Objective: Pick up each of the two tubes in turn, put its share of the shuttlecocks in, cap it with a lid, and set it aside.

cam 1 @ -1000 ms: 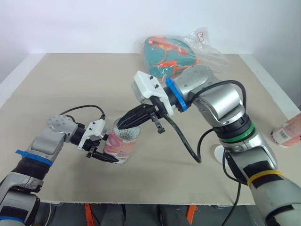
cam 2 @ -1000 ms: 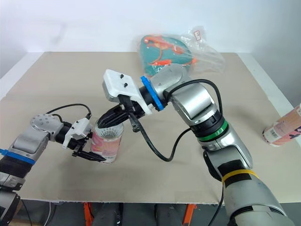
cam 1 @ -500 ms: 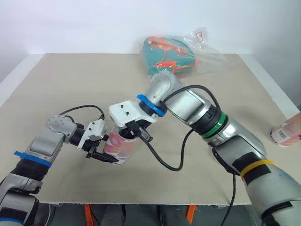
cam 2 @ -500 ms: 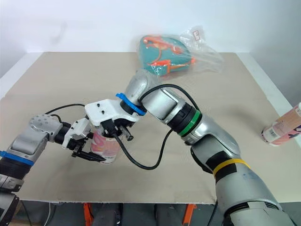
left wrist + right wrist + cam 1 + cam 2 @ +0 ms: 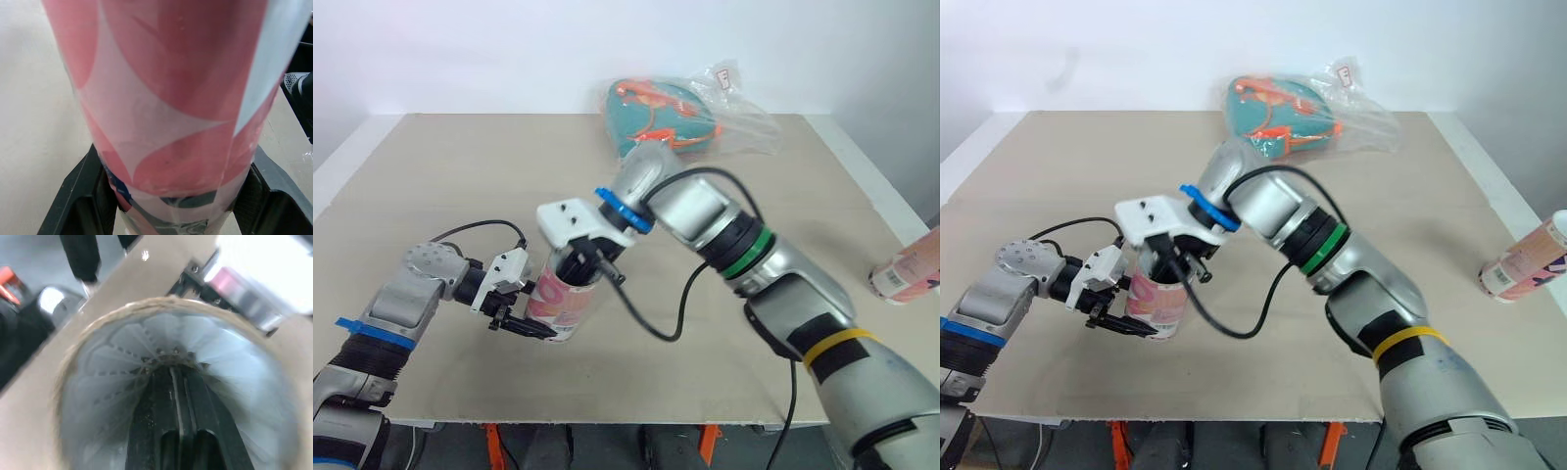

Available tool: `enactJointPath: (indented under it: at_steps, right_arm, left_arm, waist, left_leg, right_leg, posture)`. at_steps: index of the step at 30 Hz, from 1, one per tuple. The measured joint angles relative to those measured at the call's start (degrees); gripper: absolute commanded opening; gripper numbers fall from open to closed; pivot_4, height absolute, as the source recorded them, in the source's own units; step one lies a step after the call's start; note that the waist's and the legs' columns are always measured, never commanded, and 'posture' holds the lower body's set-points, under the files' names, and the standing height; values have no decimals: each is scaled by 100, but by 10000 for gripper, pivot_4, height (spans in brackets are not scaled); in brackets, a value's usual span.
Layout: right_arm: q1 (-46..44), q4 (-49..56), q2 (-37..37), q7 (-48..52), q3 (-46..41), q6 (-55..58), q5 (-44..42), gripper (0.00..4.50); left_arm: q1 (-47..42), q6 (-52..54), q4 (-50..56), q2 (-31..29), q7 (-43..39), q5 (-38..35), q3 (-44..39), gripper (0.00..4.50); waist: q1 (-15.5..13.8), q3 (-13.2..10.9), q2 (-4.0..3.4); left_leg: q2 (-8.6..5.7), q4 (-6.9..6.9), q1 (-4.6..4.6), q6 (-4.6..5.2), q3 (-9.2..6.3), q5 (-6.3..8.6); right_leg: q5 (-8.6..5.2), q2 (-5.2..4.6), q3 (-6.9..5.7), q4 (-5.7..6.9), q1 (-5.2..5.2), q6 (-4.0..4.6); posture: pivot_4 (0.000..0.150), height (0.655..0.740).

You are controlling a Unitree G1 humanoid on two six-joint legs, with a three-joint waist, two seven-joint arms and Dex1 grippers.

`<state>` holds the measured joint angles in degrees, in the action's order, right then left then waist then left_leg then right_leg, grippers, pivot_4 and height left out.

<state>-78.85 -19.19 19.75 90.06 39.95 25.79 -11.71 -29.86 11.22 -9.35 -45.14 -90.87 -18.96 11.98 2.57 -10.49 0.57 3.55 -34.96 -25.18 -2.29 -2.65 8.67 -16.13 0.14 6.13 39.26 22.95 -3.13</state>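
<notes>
The left gripper (image 5: 532, 315) is clamping the tube (image 5: 564, 305) low on its pink body, fingers (image 5: 78, 198) pressing both sides, steadying it roughly upright at the near left of the table (image 5: 431, 176) so its mouth is open to the right gripper (image 5: 172, 382). That one is reaching down inside, fingers pressed together, gripping nothing, tips sitting in a shuttlecock (image 5: 117, 367), probably tamping it down

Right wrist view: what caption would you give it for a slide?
Closed fingers reach down inside the open tube onto a white shuttlecock.
</notes>
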Motion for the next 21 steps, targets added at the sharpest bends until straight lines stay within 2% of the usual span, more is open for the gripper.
enactJointPath:
  at_steps: [7,12,15,18,19,21]
  right_arm:
    - [-225,26,1222,9,-84,-28,-699,449]
    - [101,111,1543,-5,-663,0,-741,449]
    - [1082,943,2296,-171,-1636,168,-1036,449]
    - [2222,1736,3057,-562,-2431,704,-1234,449]
    - [2851,2064,3418,-784,-2718,920,-1238,7044]
    - [3420,2330,3728,-934,-2898,1093,-1232,13860]
  left_arm:
    - [38,-6,44,5,-6,-4,-27,26345]
    - [71,-34,53,89,17,-15,-78,26345]
    - [155,-147,102,462,302,-121,-186,26345]
    - [136,61,299,842,558,-518,-412,26345]
    - [69,142,466,973,674,-696,-515,26345]
    - [5,168,608,1031,738,-822,-595,26345]
  waist:
    - [2,-1,-1]
    - [-19,-3,-2]
    - [-125,-12,16]
    - [-159,-18,25]
    - [-157,-19,26]
    - [-125,-22,17]
  left_leg:
    - [-10,9,-2,0,3,0]
    - [-15,10,-10,0,2,0]
    - [-33,8,-34,0,-5,0]
    - [-54,5,-70,1,-10,3]
    - [-59,3,-85,3,-12,5]
    - [-62,2,-85,7,-8,8]
  right_leg:
    - [-11,-8,3,0,8,-2]
    - [-15,-10,5,0,11,-9]
    - [-17,-26,5,-7,13,-10]
    - [-18,-48,-1,-11,33,-9]
    - [-19,-52,-4,-12,40,-12]
    - [-19,-53,0,-11,42,-12]
  posture:
    - [1500,7400]
    - [1500,7400]
    - [1500,7400]
    - [1500,7400]
    - [1500,7400]
    - [1500,7400]
